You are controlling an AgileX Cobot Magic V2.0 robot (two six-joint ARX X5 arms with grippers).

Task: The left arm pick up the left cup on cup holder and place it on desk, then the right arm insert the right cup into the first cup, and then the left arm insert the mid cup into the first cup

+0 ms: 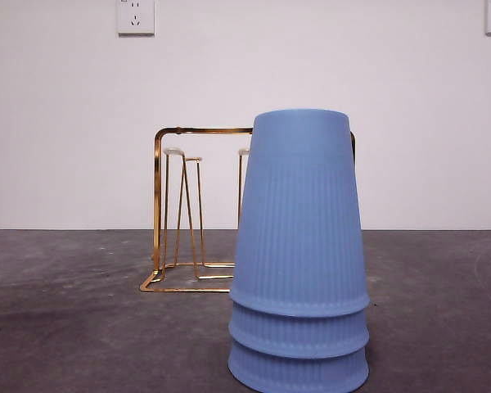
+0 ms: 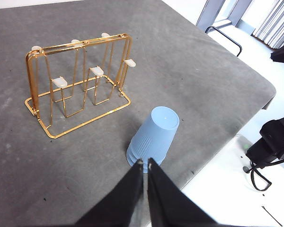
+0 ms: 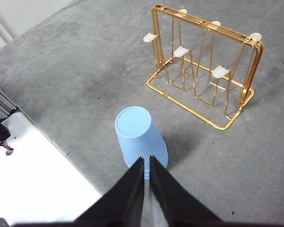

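Observation:
Three blue ribbed cups (image 1: 299, 254) stand nested upside down as one stack on the desk (image 1: 65, 327), in front of the gold wire cup holder (image 1: 180, 213). The stack also shows as cups (image 2: 154, 137) and cups (image 3: 139, 137) in the wrist views. The cup holder (image 2: 78, 80) (image 3: 203, 66) has bare white-tipped pegs, no cup on any of them. My left gripper (image 2: 145, 164) hangs shut above the desk, short of the stack and holding nothing. My right gripper (image 3: 144, 161) is likewise shut and empty, raised on the stack's other side. Neither arm shows in the front view.
The desk's edge (image 2: 217, 142) runs close to the stack, with a white floor area beyond it. Black equipment (image 2: 274, 139) sits off the desk. A white wall with power sockets (image 1: 136, 16) stands behind the holder.

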